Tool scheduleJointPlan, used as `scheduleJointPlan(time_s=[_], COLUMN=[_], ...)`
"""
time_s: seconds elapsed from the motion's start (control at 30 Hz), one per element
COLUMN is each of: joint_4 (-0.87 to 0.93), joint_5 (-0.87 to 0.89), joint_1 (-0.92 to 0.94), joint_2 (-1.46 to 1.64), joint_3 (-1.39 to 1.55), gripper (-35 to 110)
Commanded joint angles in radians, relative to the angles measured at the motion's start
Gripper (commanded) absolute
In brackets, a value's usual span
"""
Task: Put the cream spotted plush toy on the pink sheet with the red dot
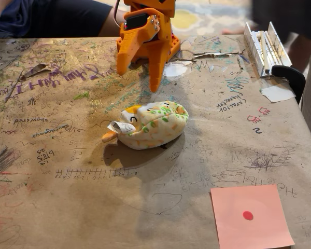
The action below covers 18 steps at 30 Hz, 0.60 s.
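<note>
The cream spotted plush toy (pixel 150 125) lies on its side near the middle of the table in the fixed view, with green and orange spots, a yellow-orange snout patch and a white tag at its left end. My orange gripper (pixel 140 75) hangs above and behind the toy, its two fingers pointing down and spread apart with nothing between them. The fingertips stop a short way behind the toy without touching it. The pink sheet with the red dot (pixel 251 217) lies flat at the front right corner, well away from the toy.
The table (pixel 52 197) is covered in brown paper full of scribbles. A white metal clamp rail (pixel 264 49) with a black handle sits at the back right, a white paper scrap (pixel 278 93) beside it. A person sits behind the table at the top left.
</note>
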Motion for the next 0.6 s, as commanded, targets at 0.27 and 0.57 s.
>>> scheduleJointPlan(time_s=[0.27,0.57], joint_4=[-0.095,-0.081], joint_5=[-0.686,-0.799], joint_1=[0.164,0.067], joint_2=[0.008,0.008], joint_3=[-0.041,-0.04], gripper=[7,2])
